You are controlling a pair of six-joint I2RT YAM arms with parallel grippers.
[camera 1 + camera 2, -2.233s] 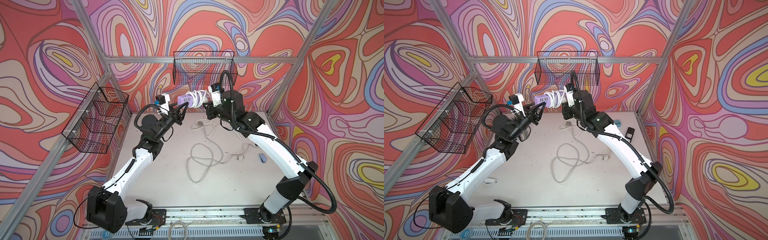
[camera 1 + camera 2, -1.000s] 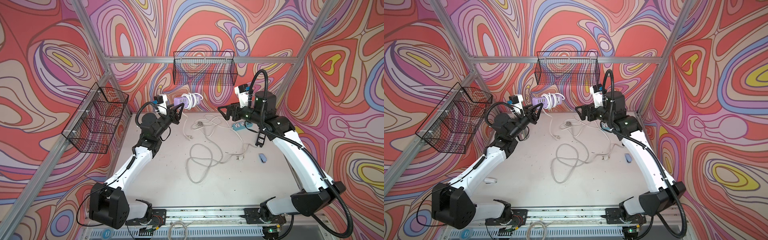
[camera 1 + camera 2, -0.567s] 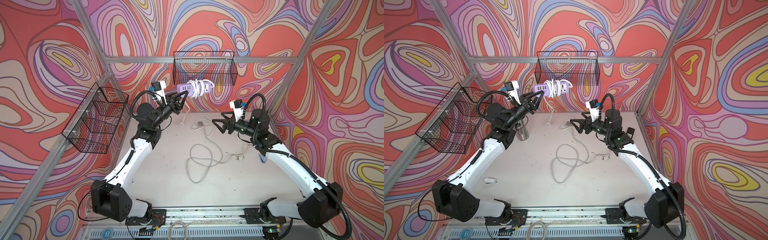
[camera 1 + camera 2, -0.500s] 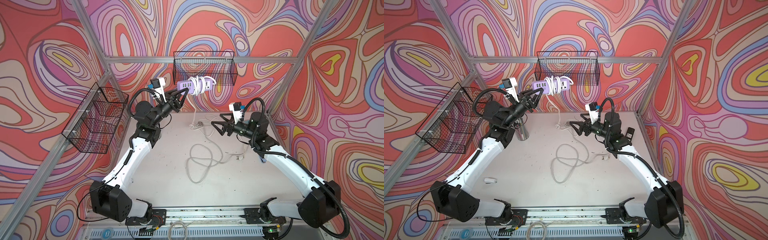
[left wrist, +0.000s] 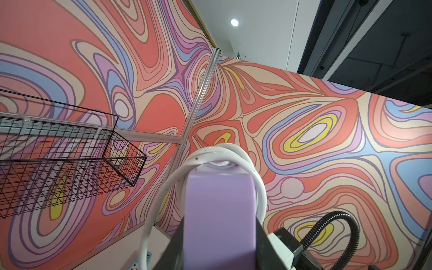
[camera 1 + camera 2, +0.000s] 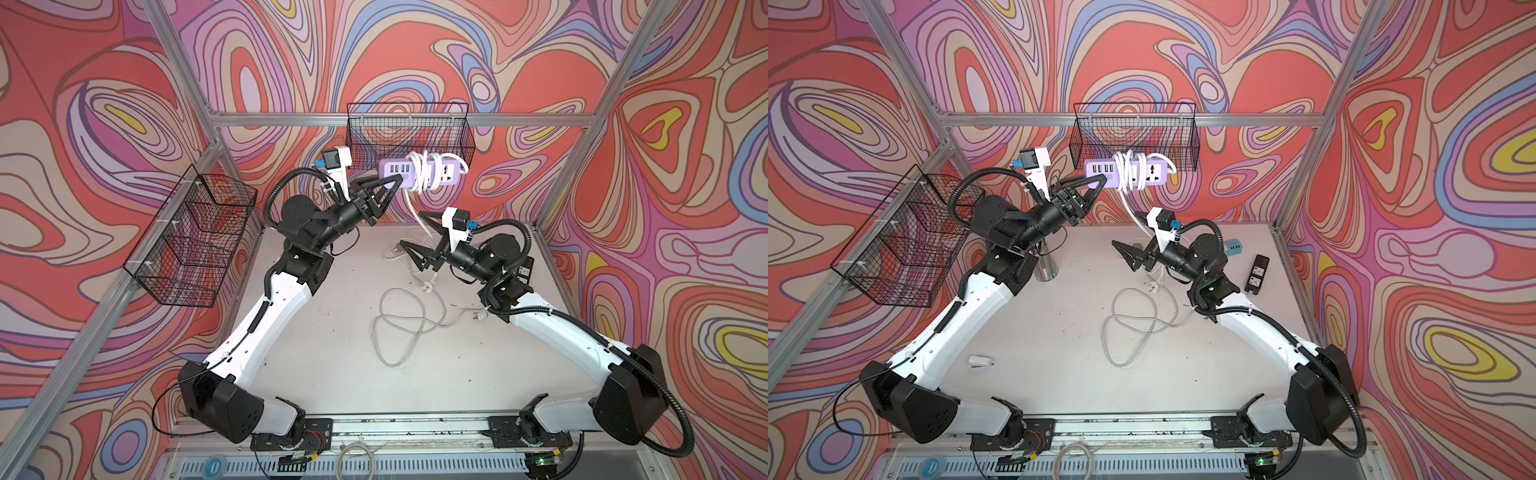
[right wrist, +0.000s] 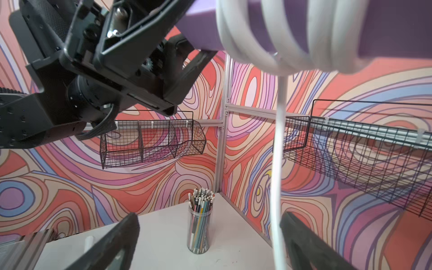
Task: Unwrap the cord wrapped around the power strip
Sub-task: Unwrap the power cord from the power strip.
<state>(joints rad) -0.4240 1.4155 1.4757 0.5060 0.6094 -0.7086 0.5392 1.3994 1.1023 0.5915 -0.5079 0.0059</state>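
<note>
Near the basket (image 6: 409,124) the strip (image 6: 392,168) sits aloft, left gripper (image 6: 395,180) clamped on one end only, right gripper (image 6: 411,227) farther below the basket, gaping astride the dangling cord (image 6: 411,203): risk that a hard tug levers the strip out of that end grip.

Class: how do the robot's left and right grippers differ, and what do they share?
The left gripper is shut on one end of the purple power strip; the right gripper is wide open, holding nothing. The left gripper is high up by the back basket; the right gripper sits lower, near the hanging white cord. Both have black, triangular jaws.
</note>
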